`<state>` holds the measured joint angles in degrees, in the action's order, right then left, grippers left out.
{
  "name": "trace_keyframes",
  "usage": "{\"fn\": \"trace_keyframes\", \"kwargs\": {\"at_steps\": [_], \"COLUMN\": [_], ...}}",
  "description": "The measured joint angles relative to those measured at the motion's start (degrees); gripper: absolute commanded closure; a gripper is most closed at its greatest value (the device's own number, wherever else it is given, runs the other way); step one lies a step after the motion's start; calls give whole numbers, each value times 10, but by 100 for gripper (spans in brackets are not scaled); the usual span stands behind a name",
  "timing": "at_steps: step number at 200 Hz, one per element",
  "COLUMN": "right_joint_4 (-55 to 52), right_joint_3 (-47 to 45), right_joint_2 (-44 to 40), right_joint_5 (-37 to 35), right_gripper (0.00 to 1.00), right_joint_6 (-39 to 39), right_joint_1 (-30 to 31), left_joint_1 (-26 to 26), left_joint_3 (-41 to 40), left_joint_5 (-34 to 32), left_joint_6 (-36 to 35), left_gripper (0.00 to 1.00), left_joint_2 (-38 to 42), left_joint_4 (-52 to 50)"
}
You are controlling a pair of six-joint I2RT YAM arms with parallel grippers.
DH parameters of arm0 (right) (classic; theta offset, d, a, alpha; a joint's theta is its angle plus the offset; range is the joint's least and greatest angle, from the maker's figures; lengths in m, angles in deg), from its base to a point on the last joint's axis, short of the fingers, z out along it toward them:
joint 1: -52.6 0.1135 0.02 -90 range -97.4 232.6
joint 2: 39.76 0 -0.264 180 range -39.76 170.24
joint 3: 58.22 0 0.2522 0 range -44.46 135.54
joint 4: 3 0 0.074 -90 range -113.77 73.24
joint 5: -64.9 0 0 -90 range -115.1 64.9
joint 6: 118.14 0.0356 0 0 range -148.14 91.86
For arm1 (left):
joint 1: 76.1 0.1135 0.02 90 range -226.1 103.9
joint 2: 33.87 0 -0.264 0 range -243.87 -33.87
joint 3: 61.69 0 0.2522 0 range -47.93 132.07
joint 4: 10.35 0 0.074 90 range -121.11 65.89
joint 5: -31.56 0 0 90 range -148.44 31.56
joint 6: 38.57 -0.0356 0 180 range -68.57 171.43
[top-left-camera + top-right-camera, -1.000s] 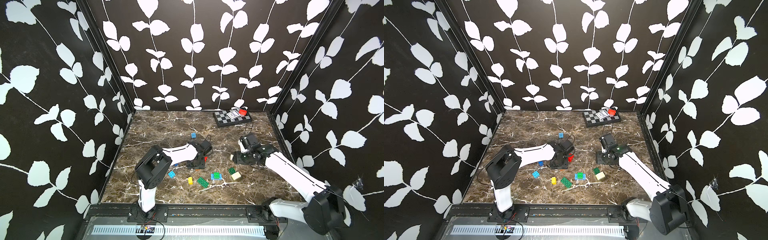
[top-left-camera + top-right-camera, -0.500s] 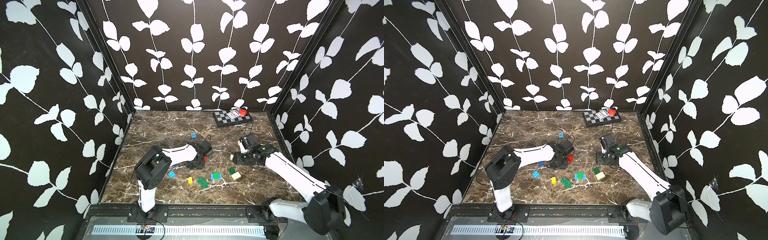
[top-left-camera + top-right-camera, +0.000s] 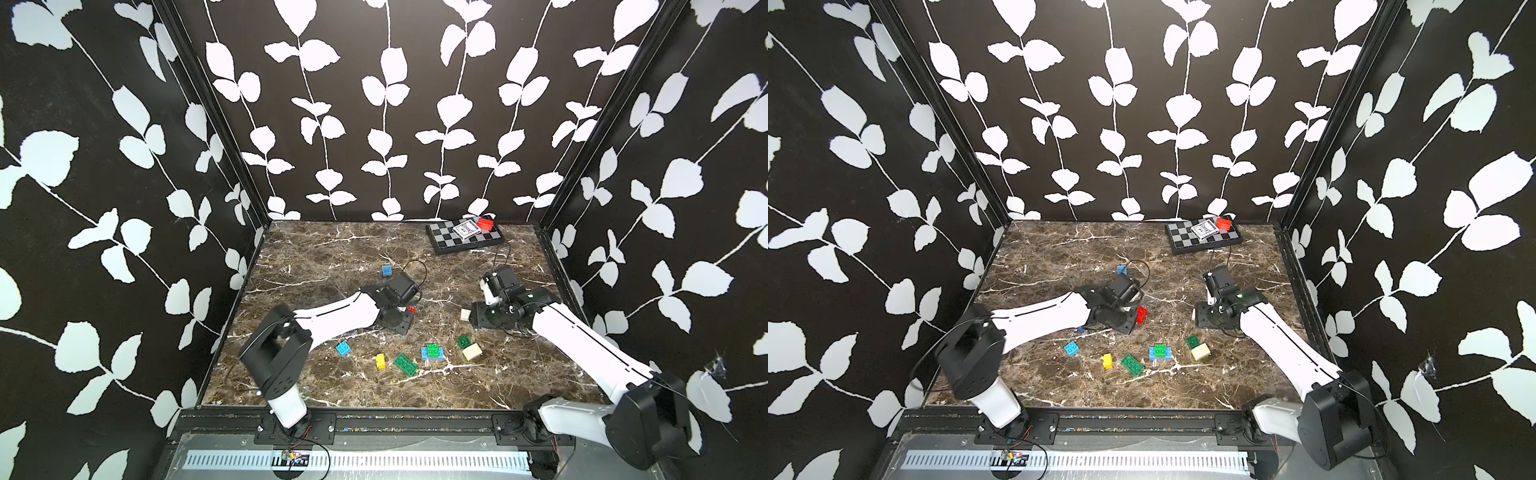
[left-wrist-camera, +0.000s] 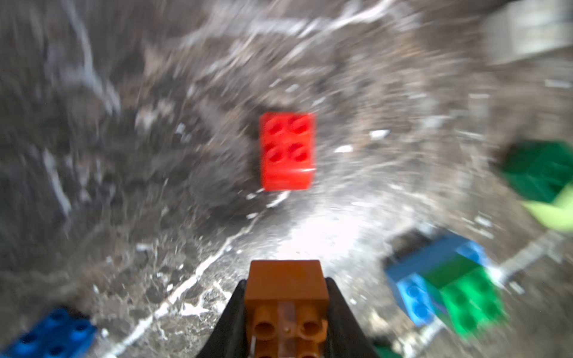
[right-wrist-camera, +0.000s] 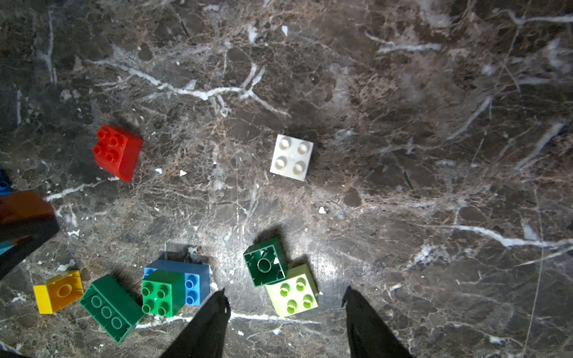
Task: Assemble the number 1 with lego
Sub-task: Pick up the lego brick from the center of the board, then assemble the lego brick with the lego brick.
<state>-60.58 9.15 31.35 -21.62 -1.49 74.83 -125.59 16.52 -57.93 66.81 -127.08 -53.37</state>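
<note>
My left gripper (image 4: 286, 280) is shut on an orange lego brick (image 4: 286, 288), seen blurred in the left wrist view, with a red brick (image 4: 286, 150) on the marble ahead of it. In a top view the left gripper (image 3: 399, 320) is low beside that red brick (image 3: 411, 309). My right gripper (image 5: 285, 291) is open and empty above a light green brick (image 5: 291, 289) that touches a dark green one (image 5: 265, 262). A white brick (image 5: 292, 156) lies beyond them. A green brick on a blue one (image 5: 162, 291), a green oblong (image 5: 108, 307) and a yellow brick (image 5: 59, 289) lie to one side.
A chessboard (image 3: 465, 239) with a card deck and a red block sits at the back right. A lone blue brick (image 3: 387, 271) lies behind the left arm, a light blue one (image 3: 343, 348) in front of it. Patterned walls close three sides.
The left gripper's jaws have closed on the orange brick. The left arm has lifted a little and turned; the right gripper is unchanged.
</note>
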Motion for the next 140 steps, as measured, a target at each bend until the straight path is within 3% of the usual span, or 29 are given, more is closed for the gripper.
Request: {"fn": "trace_keyframes", "kwargs": {"at_steps": [36, 75, 101, 140], "right_joint_4": [-2, -2, -5, -10], "right_joint_3": [0, -13, -31, -38], "right_joint_2": [-27, -74, -94, -111], "right_joint_5": [-1, -11, -17, -24], "right_gripper": [40, 40, 40, 40], "right_joint_6": [-1, 1, 4, 11], "right_joint_1": [-35, -52, -56, -61], "left_joint_1": [-8, -37, -67, -96], "left_joint_3": [4, 91, 144, 191], "left_joint_5": [115, 166, 149, 121], "left_joint_6": [-247, -469, -553, -599], "left_gripper": [100, 100, 100, 100], "left_joint_2": [36, -35, -91, -144], "left_joint_4": [22, -78, -134, -191]}}
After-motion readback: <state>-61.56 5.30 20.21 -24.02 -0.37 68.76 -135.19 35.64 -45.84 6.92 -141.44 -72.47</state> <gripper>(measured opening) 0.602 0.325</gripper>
